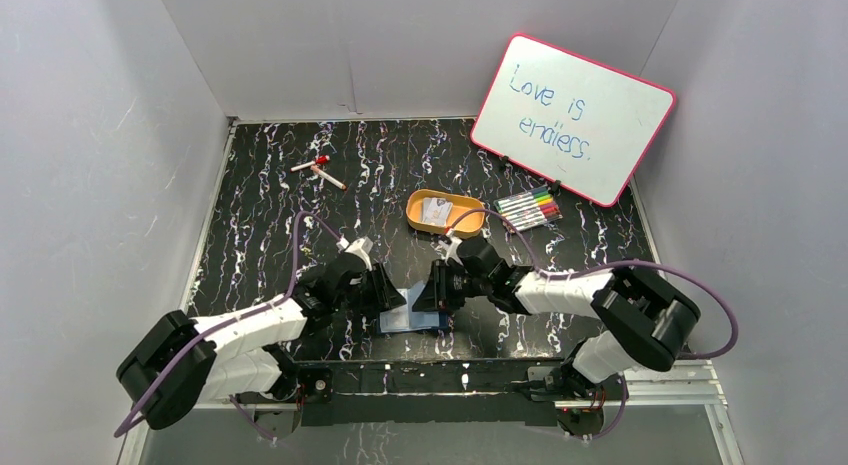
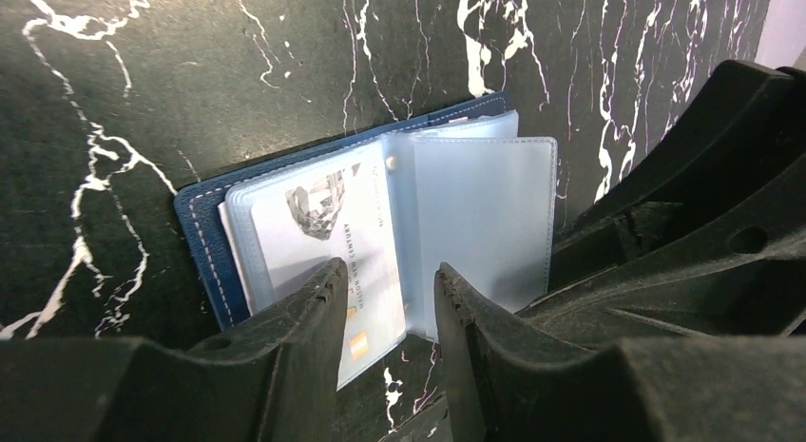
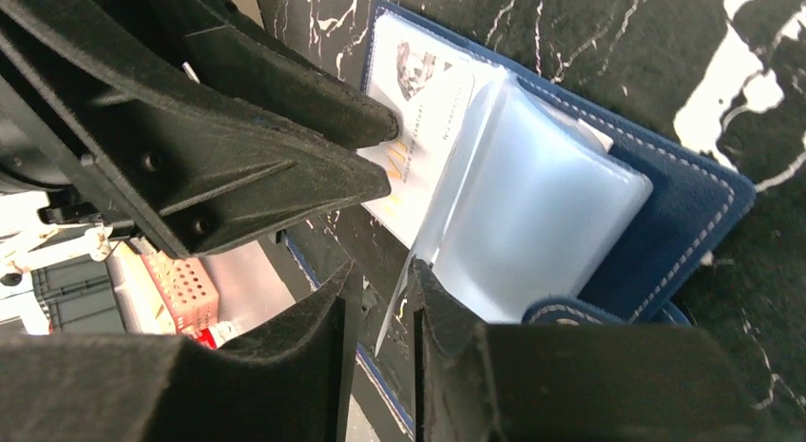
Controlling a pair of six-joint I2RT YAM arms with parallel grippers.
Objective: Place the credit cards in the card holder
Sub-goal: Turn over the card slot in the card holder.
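The navy card holder lies open on the table between my two grippers. In the left wrist view a pale credit card sits in its left clear sleeve and empty clear sleeves fan to the right. My left gripper is open, its fingertips down on the card side. My right gripper is slightly open, with the edge of one lifted clear sleeve standing between its jaws. The snap tab lies by its right finger. More cards lie in the orange tray.
The orange oval tray sits behind the grippers. A row of coloured markers lies to its right, below a pink-framed whiteboard. A red-capped marker lies at the back left. White walls enclose the table.
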